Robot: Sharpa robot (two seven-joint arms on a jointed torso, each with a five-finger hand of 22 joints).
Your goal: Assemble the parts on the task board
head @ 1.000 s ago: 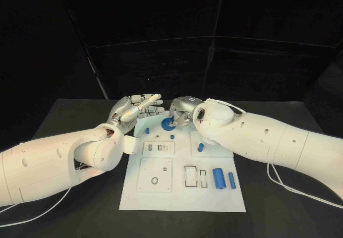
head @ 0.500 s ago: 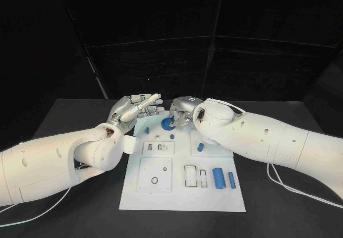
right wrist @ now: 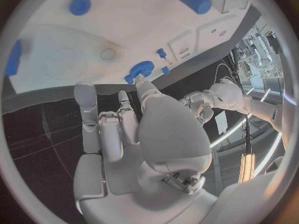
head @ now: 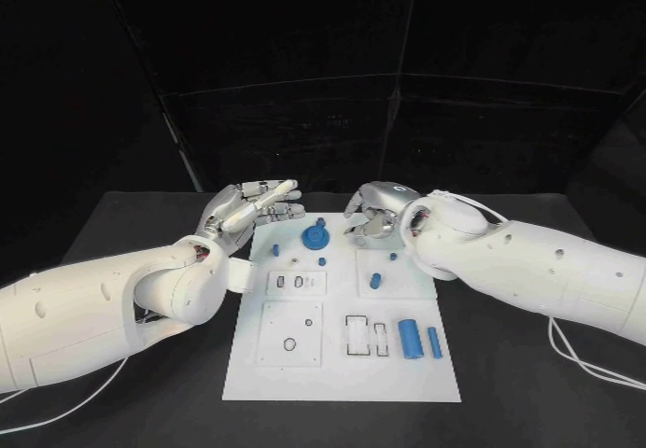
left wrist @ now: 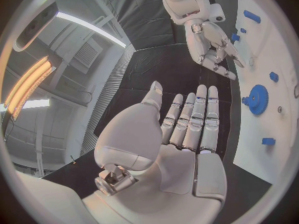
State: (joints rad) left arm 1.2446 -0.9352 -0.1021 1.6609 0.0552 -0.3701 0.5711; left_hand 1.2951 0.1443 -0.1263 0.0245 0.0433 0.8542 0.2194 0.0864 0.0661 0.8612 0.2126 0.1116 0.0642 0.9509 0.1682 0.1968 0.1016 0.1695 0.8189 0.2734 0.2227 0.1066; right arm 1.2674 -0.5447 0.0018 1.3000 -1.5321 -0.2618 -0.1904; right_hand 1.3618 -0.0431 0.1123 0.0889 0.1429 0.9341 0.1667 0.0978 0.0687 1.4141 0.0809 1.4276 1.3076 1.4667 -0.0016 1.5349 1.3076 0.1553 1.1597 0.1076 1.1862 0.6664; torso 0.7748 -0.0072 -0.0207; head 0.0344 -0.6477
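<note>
L hand (head: 246,207) hovered off the far-left corner of the task board (head: 342,373), fingers straight and spread wide, holding nothing; palm bare in the wrist view (left wrist: 187,149).

On the board, near its far edge, blue gear (head: 316,236) sat free, no hand touching it. Small blue peg (head: 274,249) lay just left of the gear, another small one (head: 325,260) just on the near side of it. Further right of the gear, a blue oval piece (head: 377,278) and a tiny blue dot (head: 393,256). Toward the board's near-right part, well apart from the gear: fat blue cylinder (head: 409,338) w/ a thin blue bar (head: 435,342) just beside it.

R hand (head: 374,217) hung right of the gear over the board's far-right corner, fingers apart and a bit curled, empty; clear of the gear.
</note>
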